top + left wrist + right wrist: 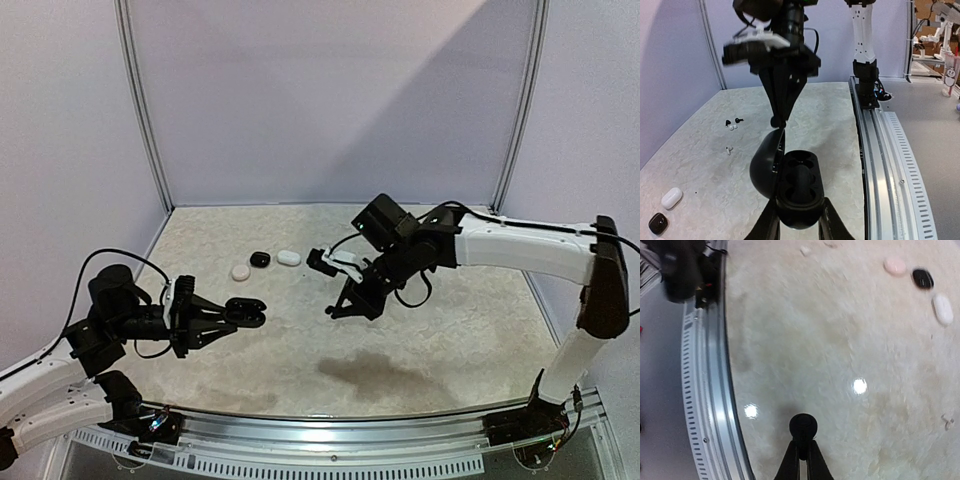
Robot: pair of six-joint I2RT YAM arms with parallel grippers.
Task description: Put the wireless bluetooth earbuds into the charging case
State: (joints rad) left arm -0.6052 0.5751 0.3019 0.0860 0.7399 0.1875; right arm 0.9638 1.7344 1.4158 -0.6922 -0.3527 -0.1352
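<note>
The pale, mottled stone-look table (450, 340) fills the overhead view, with a ribbed metal rail (350, 422) along its near edge.

The right gripper (336, 311) reaches in from the right, angled down toward the table's middle. The left gripper (252, 312) points across at it from the left. Bare table lies between the two.

The left gripper's fingers clamp the black charging case (800, 187) from both sides. The case is open, its rounded lid (764, 165) swung to the left and two moulded wells showing in the base. The wells are dark, and whether anything sits in them cannot be made out.

Three spare pebble-shaped cases lie in a row further back: a pale pink case (240, 271), a glossy black case (260, 259) and a white case (289, 257). All are well apart from both grippers.

The right gripper's fingers are pinched shut on a small, rounded black earbud (803, 425), held above the table. In the left wrist view it hangs just past the lid's top edge, but the overhead view shows it short of the case.

Loose earbuds (732, 124), black and white, lie in a tiny cluster on the far left of the table, too small to count. A lone white earbud (729, 149) lies nearer. The right wrist view is blurred.
</note>
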